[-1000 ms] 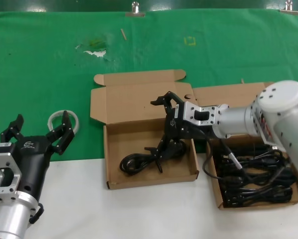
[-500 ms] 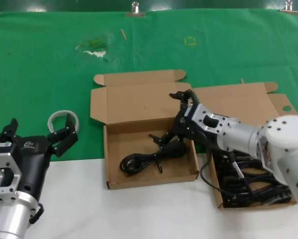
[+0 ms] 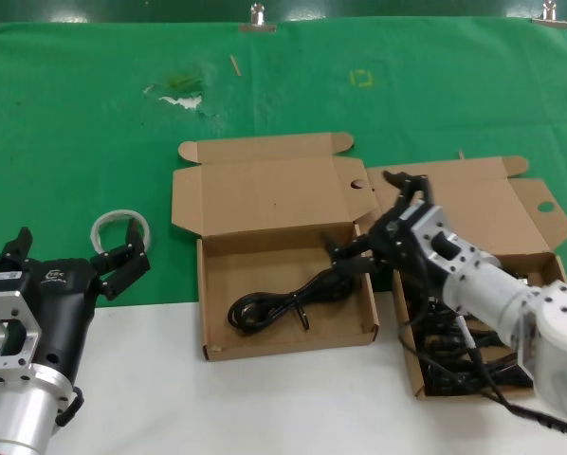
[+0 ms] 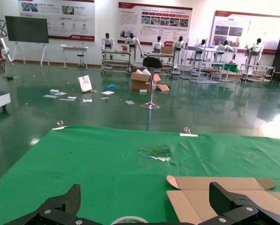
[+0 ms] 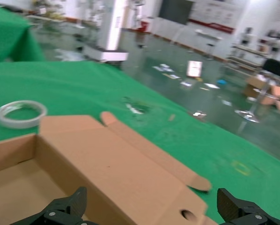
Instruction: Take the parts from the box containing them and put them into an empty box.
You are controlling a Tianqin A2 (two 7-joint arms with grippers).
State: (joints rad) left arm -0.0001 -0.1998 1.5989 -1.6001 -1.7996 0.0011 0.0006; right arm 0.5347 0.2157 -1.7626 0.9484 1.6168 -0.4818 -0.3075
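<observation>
Bare tray floor (image 3: 260, 270) behind the cord (image 3: 285, 303); raised lid (image 3: 265, 185) beyond.

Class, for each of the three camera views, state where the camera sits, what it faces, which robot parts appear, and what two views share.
Head view: looks down at both boxes; right end effector open over the cord, left end effector open.
Left wrist view: faces across the green cloth; fingertips show.
Right wrist view: faces the receiving box's lid; fingertips show.
Shared: the tape ring.
</observation>
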